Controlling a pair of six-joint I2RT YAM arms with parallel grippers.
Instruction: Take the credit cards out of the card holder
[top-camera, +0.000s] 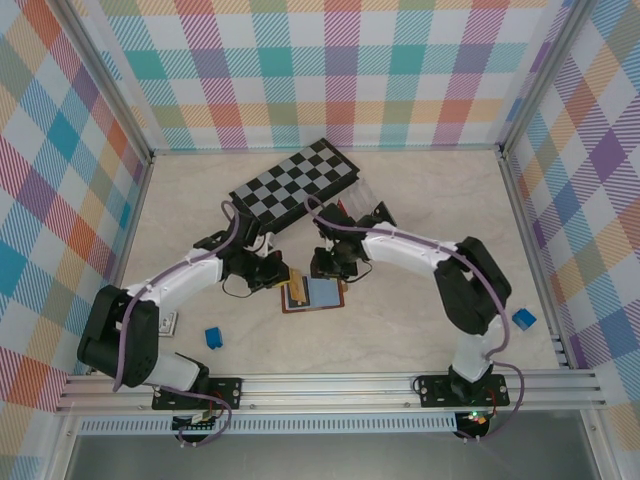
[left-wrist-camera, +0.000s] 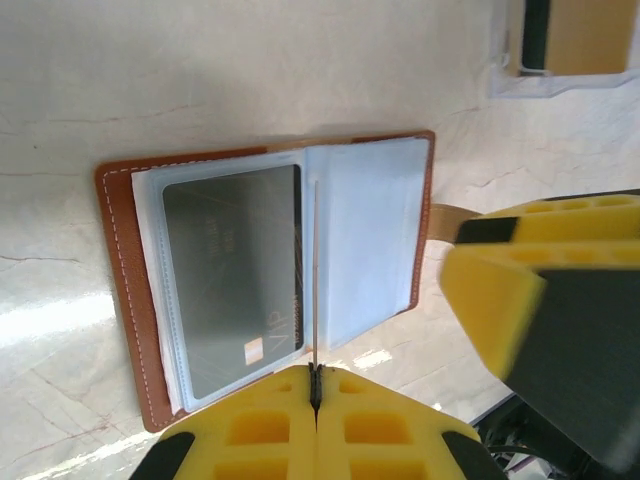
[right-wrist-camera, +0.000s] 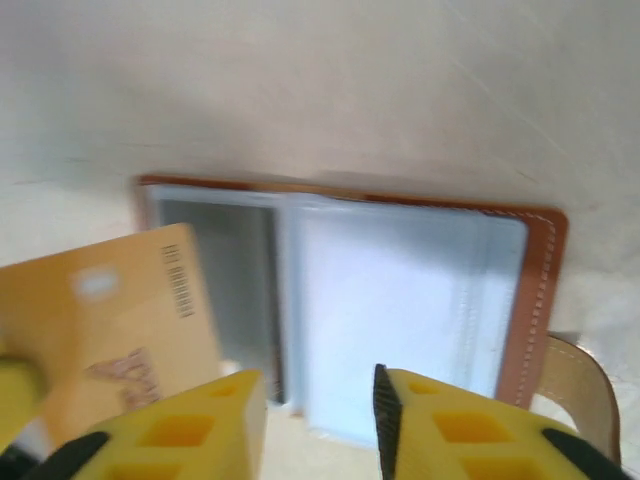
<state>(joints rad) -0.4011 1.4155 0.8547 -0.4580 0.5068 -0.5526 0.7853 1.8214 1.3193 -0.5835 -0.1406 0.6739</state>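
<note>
"How far along is it?"

"Partway, I'd say. The card holder (left-wrist-camera: 365, 240) lies open flat on the surface (left-wrist-camera: 200, 80), just ahead of the two arms and on the near side of the chessboard (top-camera: 295, 180). One gold card (right-wrist-camera: 130, 320) is already out of its pocket. The left fingers (left-wrist-camera: 260, 430) are pressed together on its upper edge, pinching it so it stands up off the pages, edge-on to that arm's own camera."

"And the other arm?"

"The right fingers (right-wrist-camera: 180, 430) are spread with nothing between them, hovering at one long edge of the holder."

"So what's left?"

"A dark grey card (left-wrist-camera: 235, 270) sits in the clear sleeve on one page, and that one has yet to come out. The facing page looks empty, just pale blue-grey lining. I cannot tell whether anything hides in a sleeve underneath. The gold card wants setting down somewhere too, I reckon, since it is held in the air rather than laid on the surface."

"Which way does the holder lie?"

"Lining up, brown leather down. From above, its long axis runs left to right across the surface, and the fold crosses it near to far. The tan snap tab (right-wrist-camera: 575, 385) sticks out past one short end — the end away from the gold card. The grey card sits with its long side parallel to the fold, on the page opposite the tab."
</note>
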